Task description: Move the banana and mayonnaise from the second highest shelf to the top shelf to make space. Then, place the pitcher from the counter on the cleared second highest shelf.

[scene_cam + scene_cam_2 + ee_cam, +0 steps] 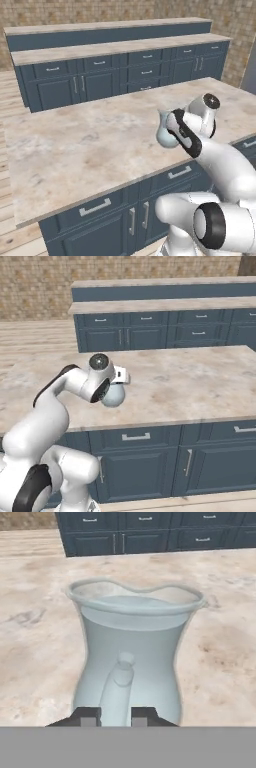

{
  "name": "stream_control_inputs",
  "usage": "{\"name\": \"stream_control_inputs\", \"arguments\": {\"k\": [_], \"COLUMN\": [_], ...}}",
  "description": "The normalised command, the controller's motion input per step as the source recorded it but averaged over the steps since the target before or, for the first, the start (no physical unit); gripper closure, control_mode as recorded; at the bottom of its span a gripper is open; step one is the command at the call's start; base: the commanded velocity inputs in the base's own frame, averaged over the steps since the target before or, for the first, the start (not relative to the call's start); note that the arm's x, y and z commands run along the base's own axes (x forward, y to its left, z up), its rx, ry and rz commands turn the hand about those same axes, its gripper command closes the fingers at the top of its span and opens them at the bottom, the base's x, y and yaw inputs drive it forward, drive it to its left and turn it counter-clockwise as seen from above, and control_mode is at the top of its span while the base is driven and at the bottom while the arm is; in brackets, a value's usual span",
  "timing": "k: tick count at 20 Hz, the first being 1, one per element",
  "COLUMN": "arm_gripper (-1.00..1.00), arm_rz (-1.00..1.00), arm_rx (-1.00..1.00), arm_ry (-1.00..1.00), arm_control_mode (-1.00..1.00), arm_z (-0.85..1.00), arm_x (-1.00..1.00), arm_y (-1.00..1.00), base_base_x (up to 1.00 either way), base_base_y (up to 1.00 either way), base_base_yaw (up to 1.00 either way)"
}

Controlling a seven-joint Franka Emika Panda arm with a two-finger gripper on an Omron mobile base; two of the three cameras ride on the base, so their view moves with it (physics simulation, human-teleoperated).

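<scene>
Pitcher (132, 657) step in hand: gripper (114, 716), frame bottom centre, closed on its handle. Counter (75, 145) still beneath. Next: lift needed, then carry to second-highest shelf.

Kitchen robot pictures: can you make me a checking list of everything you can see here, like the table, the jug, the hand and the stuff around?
Surface: the counter, beige marbled stone over dark blue cabinets with silver handles.
Job's things: the pitcher, clear pale bluish glass, upright, on or just over the counter near its front edge; its handle faces the hand.
Clutter: nothing seen.
Hand: the hand is shut on the pitcher's handle, one fingertip on each side of it.
Cables: nothing seen.
Surroundings: stepped rows of blue cabinets behind the counter, a brick wall and a wooden floor.
</scene>
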Motion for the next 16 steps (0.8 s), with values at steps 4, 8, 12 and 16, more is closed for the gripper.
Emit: {"name": "stream_control_inputs", "arguments": {"k": [4,8,12,16], "arm_gripper": [1.00,1.00,1.00,1.00], "arm_rz": [-0.17,-0.14,-0.04,0.00], "arm_rx": [-0.13,-0.09,-0.03,0.00], "arm_ry": [0.01,0.00,-0.08,-0.13], "arm_control_mode": [-1.00,-1.00,-1.00,-1.00], "arm_z": [1.00,1.00,1.00,1.00], "arm_x": [-1.00,-1.00,-1.00,-0.99], "arm_y": [0.00,0.00,0.00,0.00], "base_base_x": [0.00,0.00,0.00,0.00], "base_base_y": [0.00,0.00,0.00,0.00], "base_base_yaw": [0.00,0.00,0.00,0.00]}}
